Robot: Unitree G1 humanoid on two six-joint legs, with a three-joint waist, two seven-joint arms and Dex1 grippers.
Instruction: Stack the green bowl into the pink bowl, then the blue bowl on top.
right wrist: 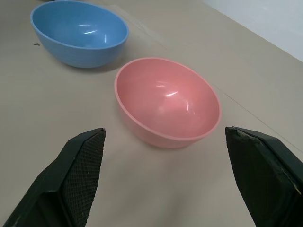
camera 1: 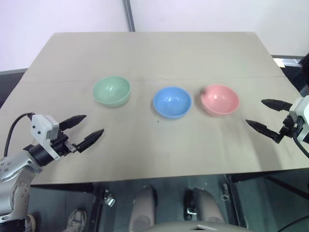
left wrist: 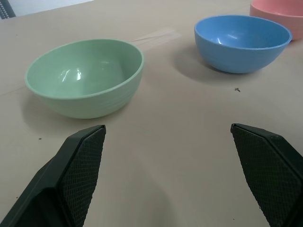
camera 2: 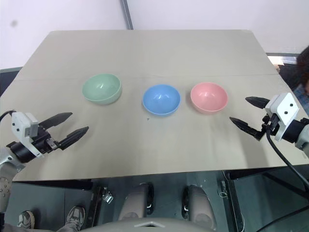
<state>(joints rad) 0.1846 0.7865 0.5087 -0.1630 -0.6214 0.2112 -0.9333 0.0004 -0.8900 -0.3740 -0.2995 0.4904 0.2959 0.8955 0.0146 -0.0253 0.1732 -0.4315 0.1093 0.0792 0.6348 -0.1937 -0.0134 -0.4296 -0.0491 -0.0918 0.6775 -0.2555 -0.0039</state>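
Green bowl (camera 1: 112,91) near open left pincer (camera 1: 91,126), untouched

This looks like a robotics lab or test room. A plain beige rectangular desk (camera 1: 145,53) stands before a bare white wall (camera 1: 72,14), with a grey metal pole (camera 1: 129,14) rising behind the desk's far edge. A person's sneaker (camera 1: 76,220) stands on the dark floor below the desk's near edge.

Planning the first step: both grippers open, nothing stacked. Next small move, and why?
Probably ease the left gripper forward to the green bowl: it goes into the pink bowl first, sits nearest that gripper, and the jaws stand open and empty.
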